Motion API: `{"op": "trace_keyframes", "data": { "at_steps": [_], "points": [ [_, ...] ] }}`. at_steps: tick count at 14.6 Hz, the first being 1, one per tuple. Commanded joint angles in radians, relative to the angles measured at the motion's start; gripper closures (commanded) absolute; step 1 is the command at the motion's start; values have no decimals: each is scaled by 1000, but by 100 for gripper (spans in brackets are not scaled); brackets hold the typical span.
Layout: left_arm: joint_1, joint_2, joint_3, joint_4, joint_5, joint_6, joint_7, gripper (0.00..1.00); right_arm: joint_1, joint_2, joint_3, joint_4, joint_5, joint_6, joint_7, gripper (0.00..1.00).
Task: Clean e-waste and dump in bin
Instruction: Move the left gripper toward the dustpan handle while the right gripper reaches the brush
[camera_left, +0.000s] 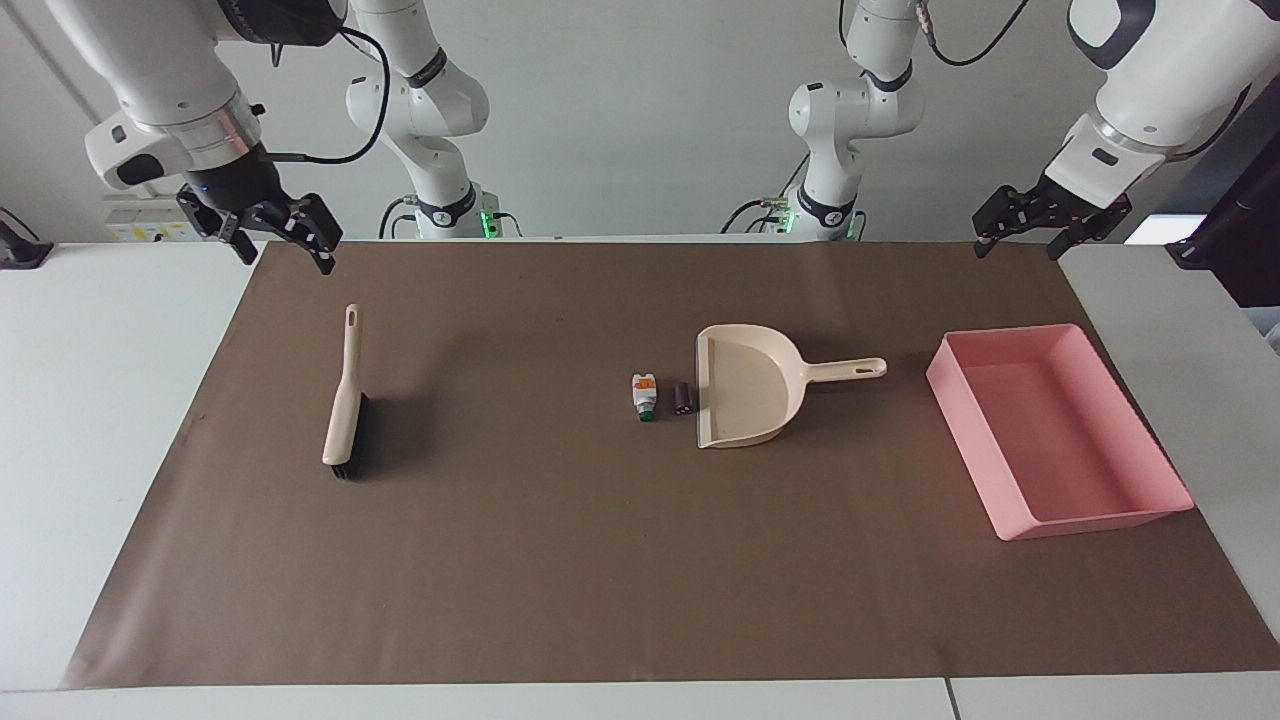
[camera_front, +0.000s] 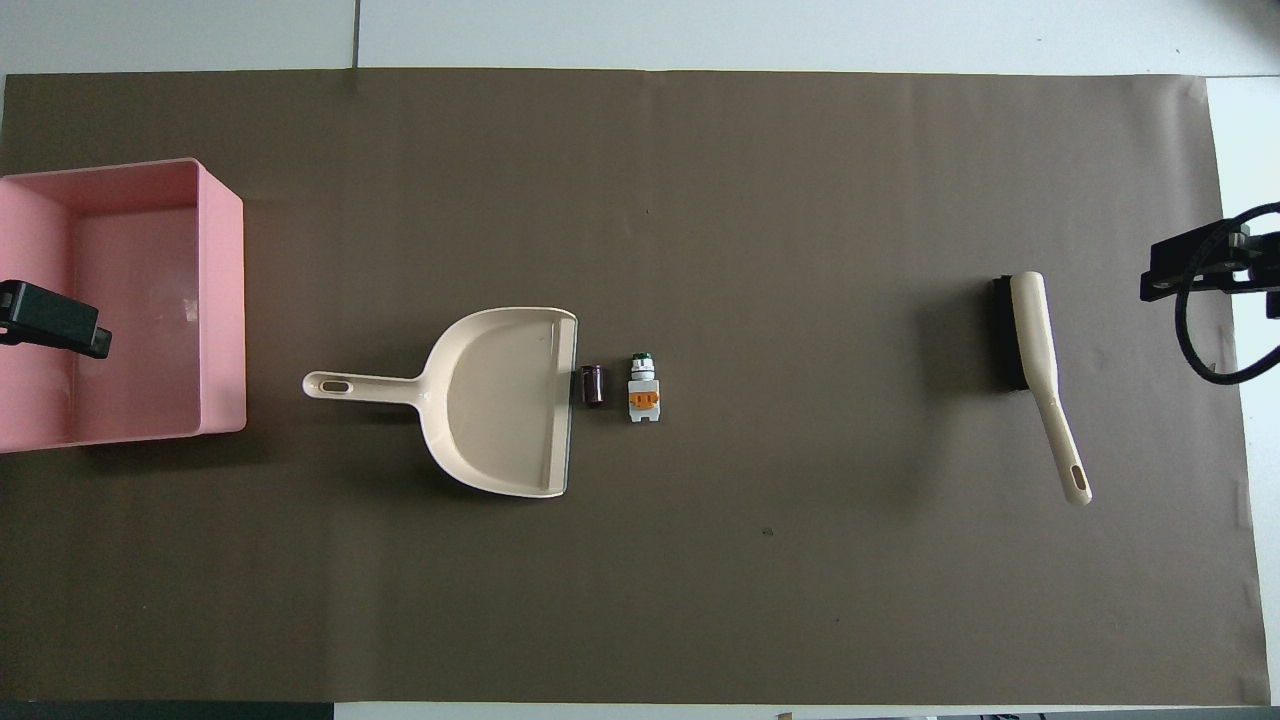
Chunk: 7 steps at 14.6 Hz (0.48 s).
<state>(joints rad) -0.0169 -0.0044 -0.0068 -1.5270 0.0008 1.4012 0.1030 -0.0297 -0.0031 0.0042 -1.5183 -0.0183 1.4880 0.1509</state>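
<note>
The e-waste lies mid-mat as two small bits side by side: a white cylinder (camera_left: 645, 395) (camera_front: 642, 390) with an orange label and green end, and a dark block (camera_left: 683, 398) (camera_front: 592, 385) just off the dustpan's mouth. The pink bin (camera_left: 965, 440) (camera_front: 222, 300) sits at the left arm's end of the table, with nothing in it. My left gripper (camera_left: 1018, 250) (camera_front: 55, 320) hangs open in the air high above the bin, holding nothing. Well above the brush's end of the mat, my right gripper (camera_left: 285, 255) (camera_front: 1200, 265) is open and holds nothing.
A beige dustpan (camera_left: 745, 385) (camera_front: 510, 400) lies flat, its mouth toward the e-waste and its handle toward the bin. A beige brush (camera_left: 347, 400) (camera_front: 1040, 360) with dark bristles lies at the right arm's end. A brown mat (camera_left: 560, 560) covers the table.
</note>
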Motion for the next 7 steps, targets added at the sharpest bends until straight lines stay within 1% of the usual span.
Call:
{"op": "trace_keyframes", "data": {
  "at_steps": [1,7],
  "points": [
    [2,-8,-2,-10,18,-5,1,1,-15,-18,7,-22,20,5,-30,1],
    [2,-8,-4,-10,16,15,23,1,-18,-18,4,-22,20,8,-31,1]
  ]
}}
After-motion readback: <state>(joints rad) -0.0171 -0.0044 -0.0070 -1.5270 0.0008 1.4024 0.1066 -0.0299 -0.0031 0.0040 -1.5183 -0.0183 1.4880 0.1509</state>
